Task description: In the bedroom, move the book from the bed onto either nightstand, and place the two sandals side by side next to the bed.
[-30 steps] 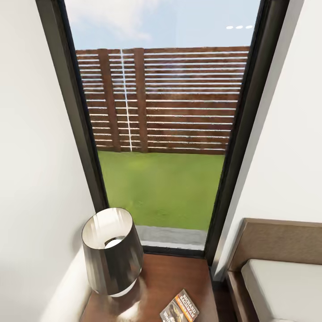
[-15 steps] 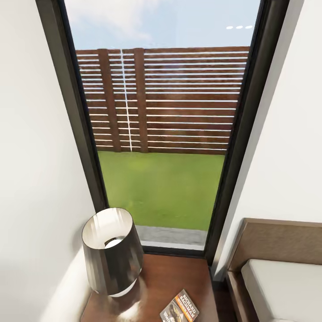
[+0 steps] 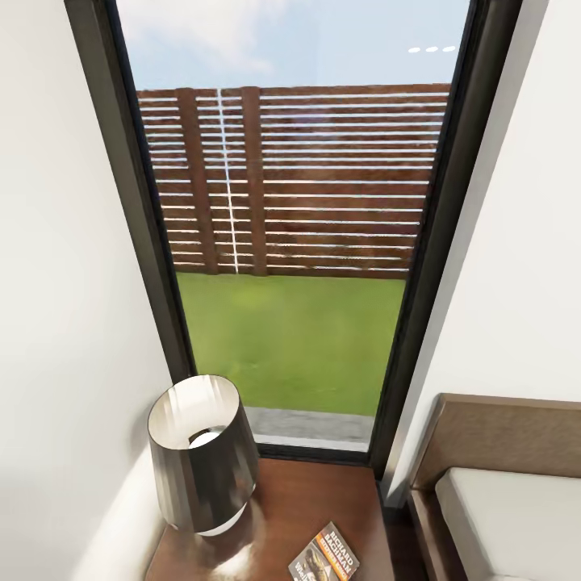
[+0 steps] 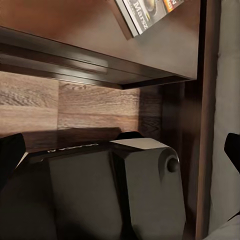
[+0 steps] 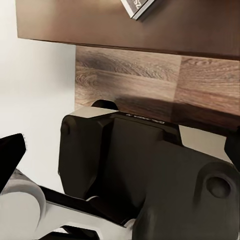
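The head camera is looking forward and slightly down from close in front of the window (image 3: 294, 242), taking in the nightstand (image 3: 315, 500) at the lower edge and the bed (image 3: 508, 500) corner at lower right.

The left wrist camera is sitting low, facing the nightstand (image 4: 100, 30) at close range over the robot's base (image 4: 115, 195) and the floor (image 4: 75, 105).

The right wrist camera is also sitting low and close, facing the nightstand (image 5: 165, 25) from the same side.

All three views are sharing the nightstand top and the book (image 3: 324, 557) lying on it: its corner is showing in the left wrist view (image 4: 145, 12) and in the right wrist view (image 5: 139, 7).
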Motion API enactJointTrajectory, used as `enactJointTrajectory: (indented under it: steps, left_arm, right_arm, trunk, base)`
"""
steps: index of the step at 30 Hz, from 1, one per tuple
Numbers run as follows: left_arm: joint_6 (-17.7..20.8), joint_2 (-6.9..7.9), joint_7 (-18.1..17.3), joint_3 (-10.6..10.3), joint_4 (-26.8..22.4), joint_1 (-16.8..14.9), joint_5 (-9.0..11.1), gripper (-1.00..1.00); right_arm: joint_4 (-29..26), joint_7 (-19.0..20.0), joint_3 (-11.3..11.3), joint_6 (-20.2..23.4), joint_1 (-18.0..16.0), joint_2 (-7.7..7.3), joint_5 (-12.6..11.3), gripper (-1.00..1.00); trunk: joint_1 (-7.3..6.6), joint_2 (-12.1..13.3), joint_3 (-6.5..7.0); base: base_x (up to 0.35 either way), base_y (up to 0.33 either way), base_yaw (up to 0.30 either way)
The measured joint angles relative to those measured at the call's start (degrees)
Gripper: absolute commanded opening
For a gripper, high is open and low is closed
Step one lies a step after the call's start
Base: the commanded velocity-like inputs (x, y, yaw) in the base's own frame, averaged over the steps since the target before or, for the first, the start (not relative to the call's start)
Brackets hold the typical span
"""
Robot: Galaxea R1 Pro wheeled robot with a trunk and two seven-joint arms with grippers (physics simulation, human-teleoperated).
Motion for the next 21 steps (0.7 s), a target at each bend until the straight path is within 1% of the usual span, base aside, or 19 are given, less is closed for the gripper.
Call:
enactJointTrajectory:
  steps: [1,4,5,9,10,13,17,21]
  left_arm:
    - [0.0,-0.03,0.0,0.0,0.0,0.0,0.0,1.0]
    - [0.0,-0.04,0.0,0.0,0.0,0.0,-0.1,1.0]
    - [0.0,-0.05,0.1,-0.1,0.0,0.0,-0.1,1.0]
    - [0.0,-0.07,0.1,-0.1,0.0,0.0,-0.1,1.0]
    - [0.0,-0.07,0.1,-0.1,0.0,0.0,-0.1,1.0]
    - [0.0,-0.05,0.1,0.0,0.0,0.0,-0.1,1.0]
    - [0.0,-0.07,0.1,-0.1,0.0,0.0,-0.1,1.0]
    - [0.0,-0.06,0.1,-0.1,0.0,0.0,-0.1,1.0]
  right_arm:
    - [0.0,0.0,0.0,0.0,0.0,0.67,0.0,1.0]
    - [0.0,0.0,0.0,0.0,0.0,1.86,0.0,1.0]
    - [0.0,0.0,0.0,0.0,0.0,2.48,0.0,1.0]
    - [0.0,0.0,0.0,0.0,0.0,3.76,0.0,1.0]
    - [0.0,0.0,0.0,0.0,0.0,4.36,0.0,1.0]
    - [0.0,0.0,0.0,0.0,0.0,5.24,0.0,1.0]
    - [0.0,0.0,0.0,0.0,0.0,5.72,0.0,1.0]
    - [0.0,0.0,0.0,0.0,0.0,5.83,0.0,1.0]
  trunk:
    - [0.0,0.0,0.0]
    - [0.0,0.0,0.0]
    - [0.0,0.0,0.0]
    - [0.0,0.0,0.0]
    - [0.0,0.0,0.0]
    - [0.0,0.0,0.0]
    - [0.0,0.0,0.0]
    - [0.0,0.0,0.0]
  base:
    - [0.0,0.0,0.0]
    - [0.0,0.0,0.0]
    - [0.0,0.0,0.0]
    - [0.0,0.0,0.0]
    - [0.0,0.0,0.0]
    - [0.0,0.0,0.0]
    - [0.0,0.0,0.0]
    - [0.0,0.0,0.0]
